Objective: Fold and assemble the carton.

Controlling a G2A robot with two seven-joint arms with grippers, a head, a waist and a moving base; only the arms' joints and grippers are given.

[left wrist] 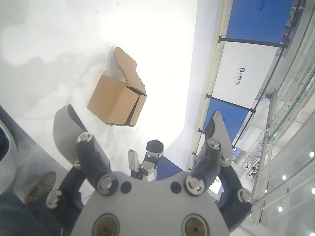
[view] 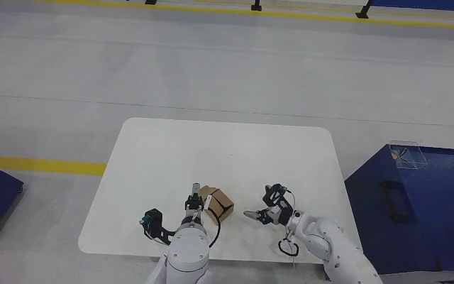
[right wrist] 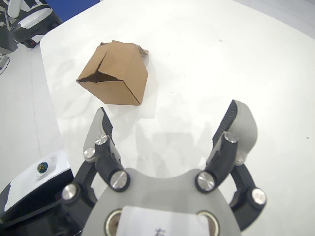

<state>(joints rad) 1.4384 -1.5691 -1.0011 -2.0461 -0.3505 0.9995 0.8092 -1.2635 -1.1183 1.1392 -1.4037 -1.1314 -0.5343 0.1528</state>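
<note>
The carton (right wrist: 115,79) lies tilted on one edge on the surface (view: 213,149), near the robot's side of it, roughly between the two arms. Its body is already squared up into a box shape. The end facing the right arm has its panels folded in, but they do not sit flush: a dark gap runs along the seams where they meet. At the opposite end one flap (left wrist: 125,60) sticks out past the body, untucked and a little crumpled at its edge.

The left gripper (view: 194,202) sits just beside the carton without touching it, its jaws spread wide and holding nothing. The right gripper (right wrist: 167,110) is a little farther off on the other side, pointed at the folded end, its jaws likewise apart and empty.

Judged from this, the task looks well along: the walls are formed and one end is roughly closed. What seems left is to fold and tuck the loose flap, press the gapped end shut, and probably set the carton flat on a face. With neither gripper gripping, the carton rests freely and could slide when pushed.
</note>
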